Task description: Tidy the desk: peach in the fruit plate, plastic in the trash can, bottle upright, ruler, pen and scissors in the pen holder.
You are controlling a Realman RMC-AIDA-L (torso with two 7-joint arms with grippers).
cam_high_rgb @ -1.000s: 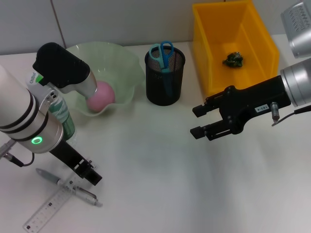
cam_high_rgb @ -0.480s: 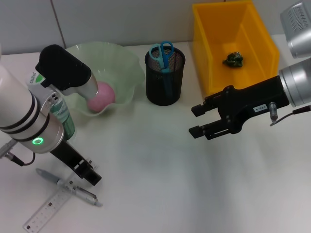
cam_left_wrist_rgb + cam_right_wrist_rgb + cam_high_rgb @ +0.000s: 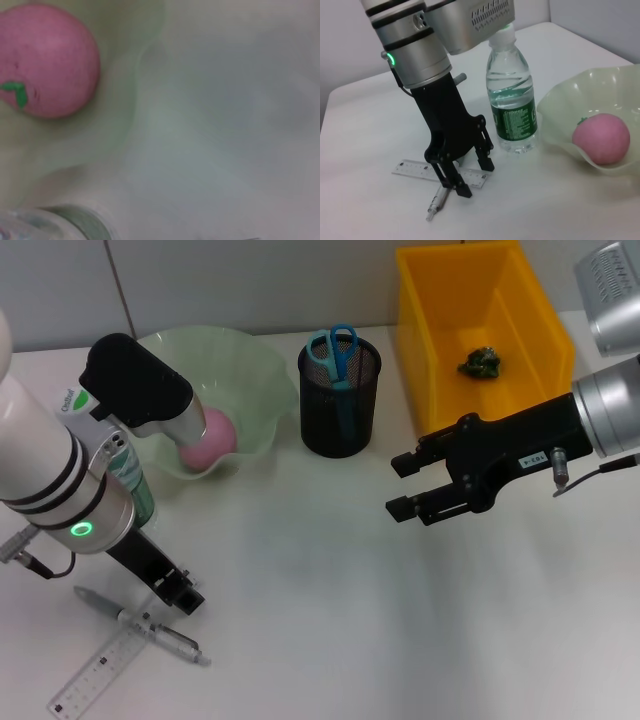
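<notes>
The pink peach (image 3: 210, 435) lies in the pale green fruit plate (image 3: 255, 365). Beside the plate the bottle (image 3: 512, 105) stands upright, partly hidden behind my left arm in the head view. The blue scissors (image 3: 335, 352) stick out of the black mesh pen holder (image 3: 340, 410). Crumpled plastic (image 3: 481, 362) lies in the yellow trash can (image 3: 430, 350). A pen (image 3: 145, 627) and a clear ruler (image 3: 95, 677) lie flat at the front left. My left gripper (image 3: 180, 593) hangs open just above the pen (image 3: 436, 205) and ruler (image 3: 415, 169). My right gripper (image 3: 396, 487) is open and empty at mid-table.
The left wrist view shows the peach (image 3: 47, 60) in the plate (image 3: 135, 75) from close up. Bare white table (image 3: 320, 620) stretches between the two arms. A wall runs along the back edge.
My right gripper has drifted slightly left. My left arm has shifted a little, its gripper staying open over the pen. Nothing was picked up.
</notes>
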